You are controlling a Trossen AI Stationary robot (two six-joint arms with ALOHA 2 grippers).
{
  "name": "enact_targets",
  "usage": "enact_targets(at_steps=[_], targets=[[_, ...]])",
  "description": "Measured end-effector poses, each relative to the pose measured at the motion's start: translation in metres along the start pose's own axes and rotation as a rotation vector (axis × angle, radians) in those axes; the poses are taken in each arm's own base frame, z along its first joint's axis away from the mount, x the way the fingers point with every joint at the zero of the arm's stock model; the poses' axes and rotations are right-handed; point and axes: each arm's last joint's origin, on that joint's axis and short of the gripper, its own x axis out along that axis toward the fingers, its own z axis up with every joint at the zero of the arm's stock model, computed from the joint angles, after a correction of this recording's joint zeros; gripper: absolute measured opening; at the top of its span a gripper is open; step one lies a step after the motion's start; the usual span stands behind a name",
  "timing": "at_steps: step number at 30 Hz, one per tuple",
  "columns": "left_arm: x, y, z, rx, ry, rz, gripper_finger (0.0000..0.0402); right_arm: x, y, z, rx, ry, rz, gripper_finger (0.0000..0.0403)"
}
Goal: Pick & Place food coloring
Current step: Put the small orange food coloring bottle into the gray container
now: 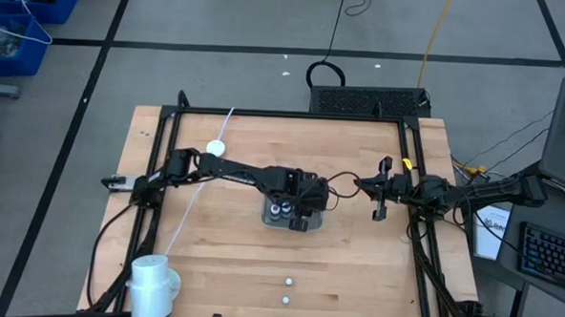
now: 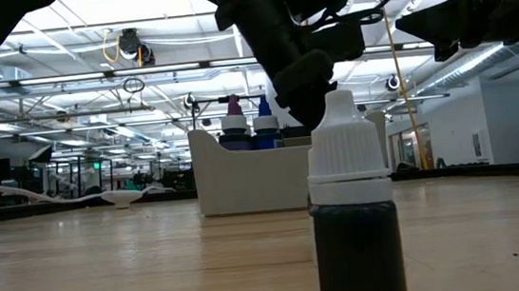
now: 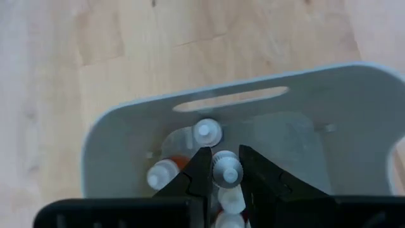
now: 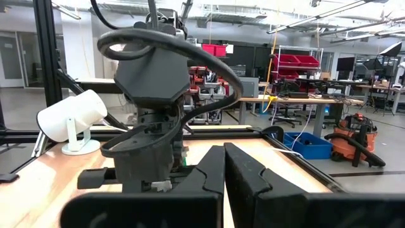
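Two bottles (image 1: 285,291) lie loose; left jaws (image 3: 224,170) grasp one bottle (image 3: 227,171) over tray (image 3: 126,133); right clenched.

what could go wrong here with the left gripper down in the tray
The left gripper is closed on a bottle over the grey tray, with other bottles packed close beside it. Its fingers could nudge or tip those neighbours. The grip looks to be on the ribbed cap alone, so the bottle might slip or tilt. Two bottles stand loose near the table's front edge and could get knocked over later.
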Motion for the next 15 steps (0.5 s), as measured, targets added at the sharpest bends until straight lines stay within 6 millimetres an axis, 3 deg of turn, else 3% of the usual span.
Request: enact_targets(at_steps=[15], targets=[[0.0000,-0.0005,0.0007,-0.029,-0.004,0.007,0.0060,0.0000,0.0000,0.0000,0.000,0.000,0.000,0.0000]])
